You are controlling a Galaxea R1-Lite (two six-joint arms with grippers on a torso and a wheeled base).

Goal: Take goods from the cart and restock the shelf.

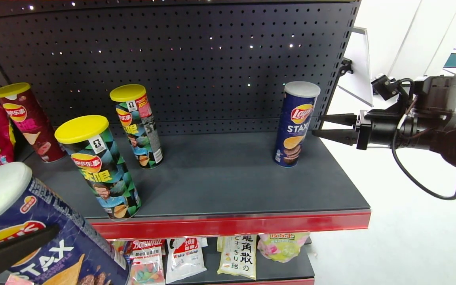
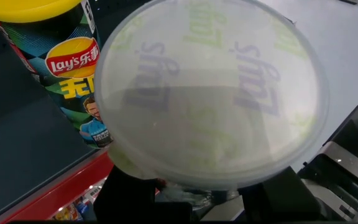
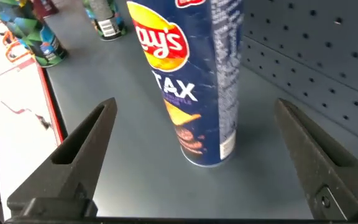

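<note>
Head view: blue can (image 1: pixel 78 243) in left jaws.

Left gripper (image 1: pixel 26 247) low, clamped around a blue can (image 1: pixel 67 237); right gripper (image 1: pixel 317 126) level, jaws spread wide

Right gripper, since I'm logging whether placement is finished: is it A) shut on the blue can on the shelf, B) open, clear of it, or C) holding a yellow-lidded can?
B: the right gripper is spread wide, apart from the blue can standing on the shelf.
</note>
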